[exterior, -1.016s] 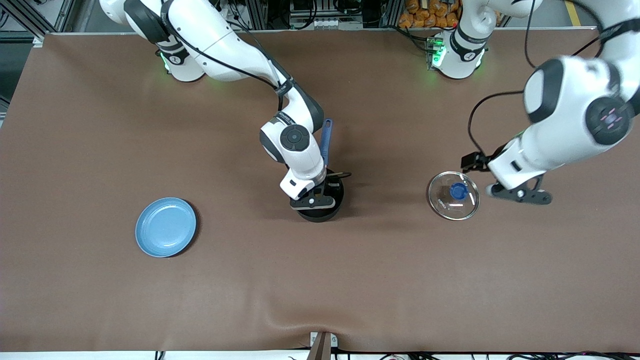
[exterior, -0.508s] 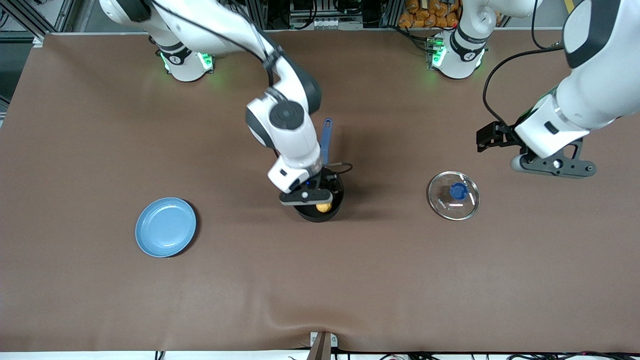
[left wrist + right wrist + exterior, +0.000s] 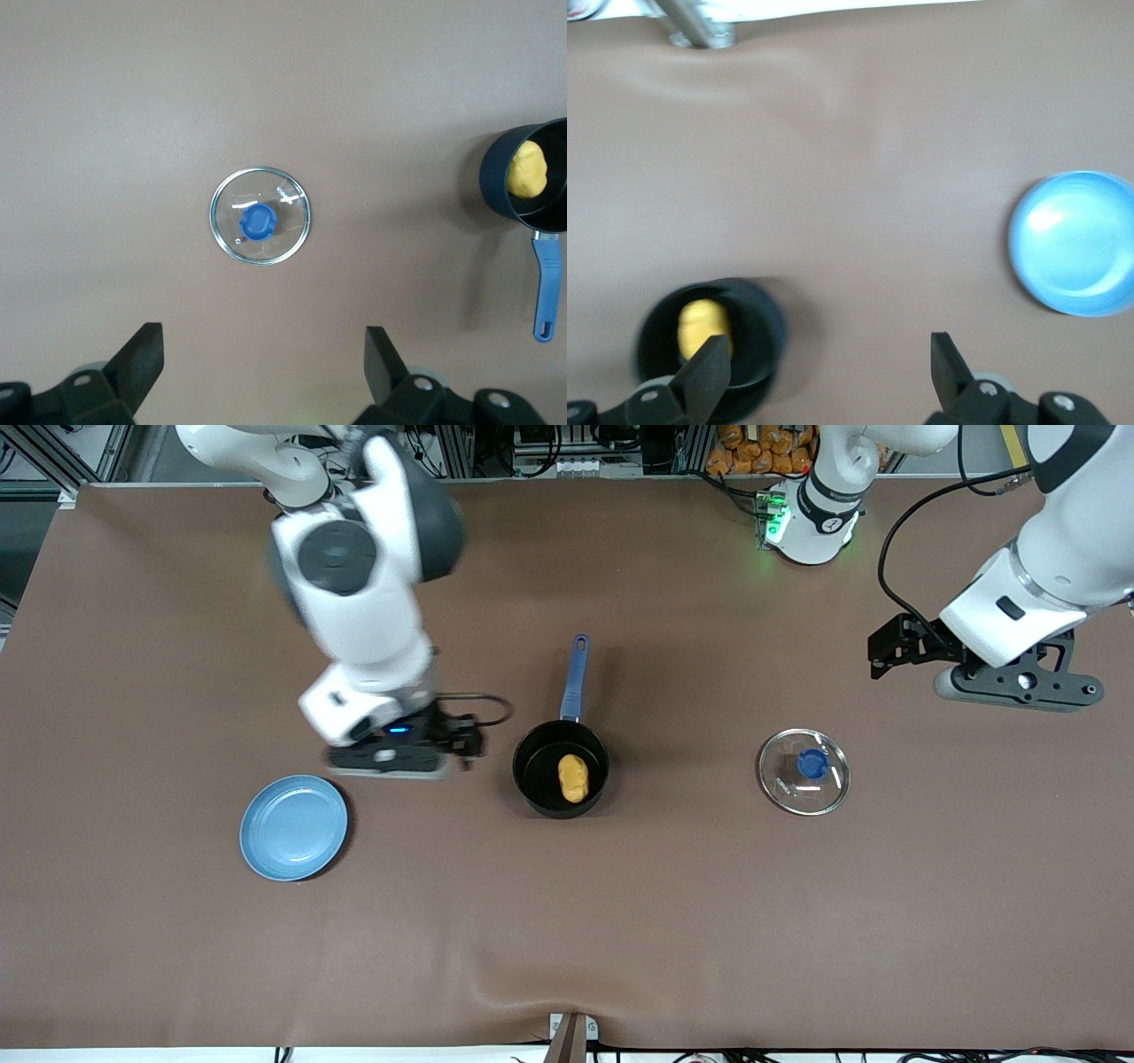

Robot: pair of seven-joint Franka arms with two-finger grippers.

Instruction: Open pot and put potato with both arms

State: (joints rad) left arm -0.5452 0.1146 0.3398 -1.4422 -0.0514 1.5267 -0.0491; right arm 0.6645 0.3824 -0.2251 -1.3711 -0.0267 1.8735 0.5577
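Observation:
The black pot [image 3: 521,772] stands uncovered mid-table, its blue handle [image 3: 576,677] pointing toward the robots' bases. Inside it lies the yellow potato [image 3: 573,778]. The glass lid [image 3: 803,771] with its blue knob rests flat on the table toward the left arm's end. My right gripper [image 3: 390,760] hangs open and empty over the table between the pot and the plate. In the right wrist view the pot [image 3: 757,345] and potato [image 3: 702,326] sit by one finger of the right gripper [image 3: 830,350]. My left gripper [image 3: 1019,689] is open and empty, raised beside the lid [image 3: 260,227]; the left gripper [image 3: 262,350] holds nothing.
A light-blue plate [image 3: 293,827] lies empty toward the right arm's end, also in the right wrist view as the plate [image 3: 1074,243]. A metal bracket [image 3: 571,1032] sits at the table edge nearest the camera. The left wrist view also shows the pot [image 3: 496,173].
The right gripper opened, left the potato in the pot, then rose and swung toward the plate. The left arm rose almost straight up.

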